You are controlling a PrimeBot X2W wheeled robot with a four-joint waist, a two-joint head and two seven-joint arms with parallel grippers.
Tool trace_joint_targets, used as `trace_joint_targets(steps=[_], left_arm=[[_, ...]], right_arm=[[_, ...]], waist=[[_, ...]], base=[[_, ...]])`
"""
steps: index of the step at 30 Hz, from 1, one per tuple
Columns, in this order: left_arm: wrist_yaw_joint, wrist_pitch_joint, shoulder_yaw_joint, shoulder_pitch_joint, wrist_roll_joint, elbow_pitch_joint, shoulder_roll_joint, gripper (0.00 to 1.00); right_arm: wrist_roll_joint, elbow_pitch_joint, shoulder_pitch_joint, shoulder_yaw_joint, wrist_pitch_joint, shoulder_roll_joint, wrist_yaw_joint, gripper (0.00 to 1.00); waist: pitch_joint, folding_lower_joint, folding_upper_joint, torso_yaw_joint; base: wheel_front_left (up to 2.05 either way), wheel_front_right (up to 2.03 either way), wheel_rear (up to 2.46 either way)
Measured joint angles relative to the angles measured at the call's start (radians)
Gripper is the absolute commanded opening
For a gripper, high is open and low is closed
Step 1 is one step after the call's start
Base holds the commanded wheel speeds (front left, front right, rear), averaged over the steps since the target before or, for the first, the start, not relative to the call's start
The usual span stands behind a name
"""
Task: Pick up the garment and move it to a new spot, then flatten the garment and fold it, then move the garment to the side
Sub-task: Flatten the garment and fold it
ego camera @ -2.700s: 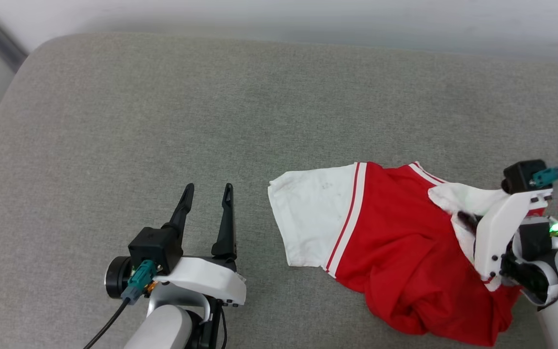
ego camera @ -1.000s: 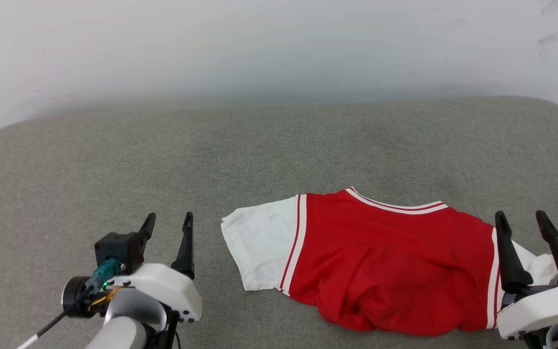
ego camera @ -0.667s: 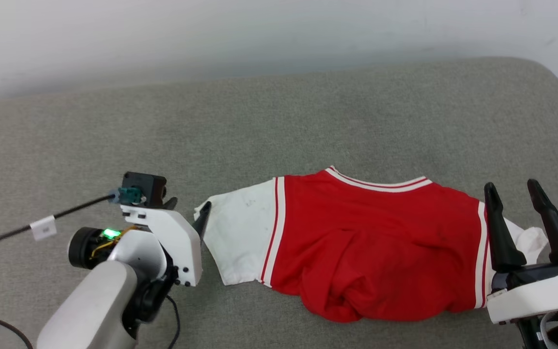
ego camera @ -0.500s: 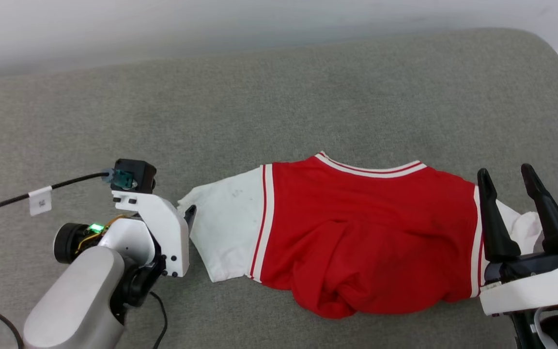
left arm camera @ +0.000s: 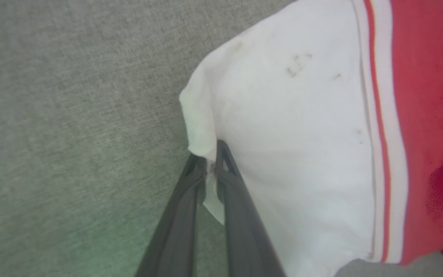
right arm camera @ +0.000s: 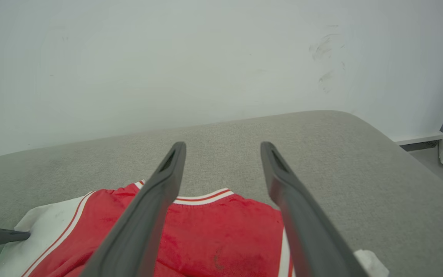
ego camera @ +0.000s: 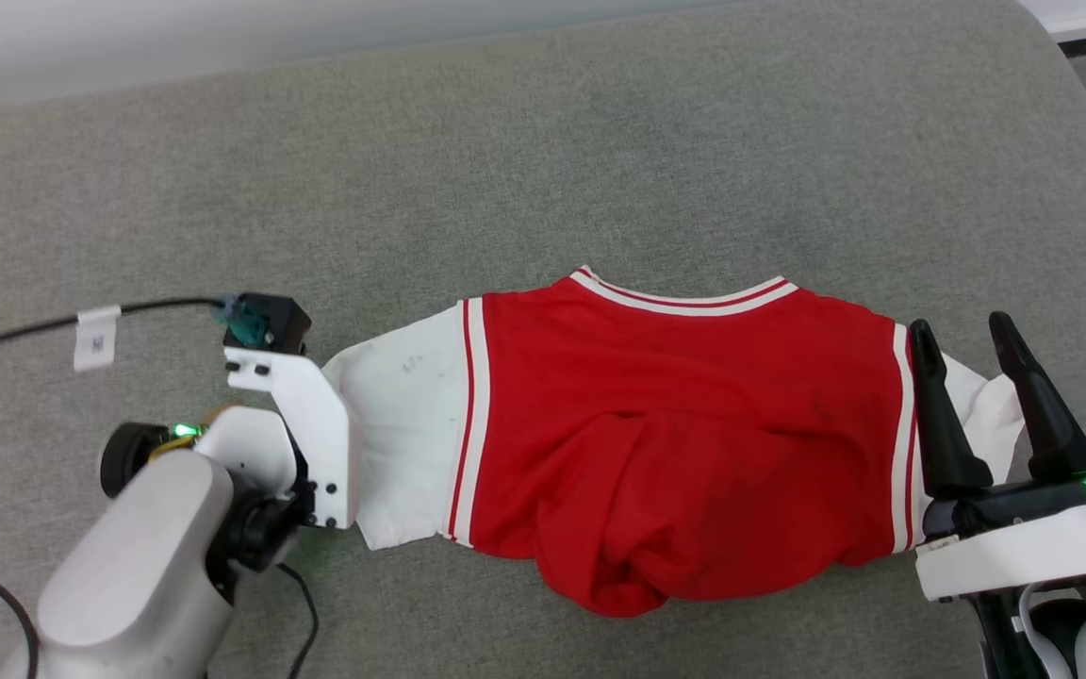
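Bright red soft jersey garment (ego camera: pixel 675 424), with white sleeves edged in red-and-white stripes, lies on the near half of a grey woven-fabric cushion (ego camera: pixel 600 141), collar to the far side and body running left to right. Its lower part is rumpled into a bulge at the near edge, so it is not yet flat. The left gripper (left arm camera: pixel 210 156) has its fingers together, clamped on the outer hem of the left sleeve (ego camera: pixel 402 415); a tab of white cloth shows pinched between them in the left wrist view. The right gripper (ego camera: pixel 959 322) stands with its fingers apart over the crumpled right sleeve (ego camera: pixel 977 401), gripping nothing; whether the tips touch the cloth I cannot tell. The shirt looks light, limp and a little slick, so it should drape and sag wherever unsupported and may slide out of a shallow pinch. Good holds seem to be the two sleeve ends, taken deep enough to catch both layers, then drawn apart to pull the body taut.
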Motion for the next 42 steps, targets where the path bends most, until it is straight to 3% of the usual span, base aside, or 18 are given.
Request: trace_joint_targets(steps=[9, 15, 20, 26, 38, 39, 40, 41, 42], left_arm=[[0.056, -0.216, 0.051, 0.114, 0.010, -0.030, -0.027, 0.00], [0.098, -0.321, 0.094, 0.156, 0.033, -0.133, -0.008, 0.00], [0.123, -0.347, 0.094, 0.178, 0.058, -0.225, 0.000, 0.00], [0.132, -0.353, 0.077, 0.163, 0.085, -0.307, -0.005, 0.00], [0.132, -0.352, 0.049, 0.098, 0.120, -0.350, -0.022, 0.00], [0.132, -0.354, 0.049, 0.098, 0.120, -0.349, -0.022, 0.00], [0.132, -0.355, 0.049, 0.098, 0.120, -0.348, -0.024, 0.00], [0.132, -0.356, 0.049, 0.098, 0.119, -0.346, -0.023, 0.00], [0.132, -0.357, 0.049, 0.098, 0.119, -0.343, -0.024, 0.00]], right_arm=[[0.050, 0.027, 0.018, -0.057, 0.072, -0.015, 0.000, 1.00], [0.134, 0.134, 0.026, -0.168, 0.229, -0.069, 0.000, 1.00], [0.196, 0.269, 0.001, -0.264, 0.440, -0.142, 0.000, 1.00], [0.260, 0.436, -0.105, -0.296, 0.657, -0.231, 0.000, 1.00], [0.302, 0.683, -0.313, -0.238, 0.757, -0.295, 0.000, 1.00], [0.304, 0.693, -0.318, -0.231, 0.766, -0.299, 0.000, 0.82], [0.310, 0.700, -0.323, -0.228, 0.773, -0.300, -0.001, 0.29], [0.310, 0.702, -0.324, -0.223, 0.772, -0.302, -0.002, 0.00], [0.310, 0.703, -0.324, -0.215, 0.766, -0.304, -0.002, 0.00]], waist=[[-0.061, 0.0001, 0.0000, 0.038], [-0.100, 0.0001, 0.0000, 0.073], [-0.111, 0.0000, 0.0000, 0.098], [-0.075, 0.0001, 0.0000, 0.120], [0.031, 0.0001, 0.0000, 0.173], [0.033, 0.0000, 0.0000, 0.176], [0.033, 0.0001, 0.0000, 0.177], [0.032, 0.0000, 0.0000, 0.178], [0.029, 0.0000, 0.0000, 0.178]], base=[[0.00, 0.00, 0.00], [0.00, 0.00, 0.00], [0.00, 0.00, 0.00], [0.00, 0.00, 0.00], [0.00, 0.00, 0.00], [0.00, 0.00, 0.00], [0.00, 0.00, 0.00], [0.00, 0.00, 0.00], [0.00, 0.00, 0.00]])
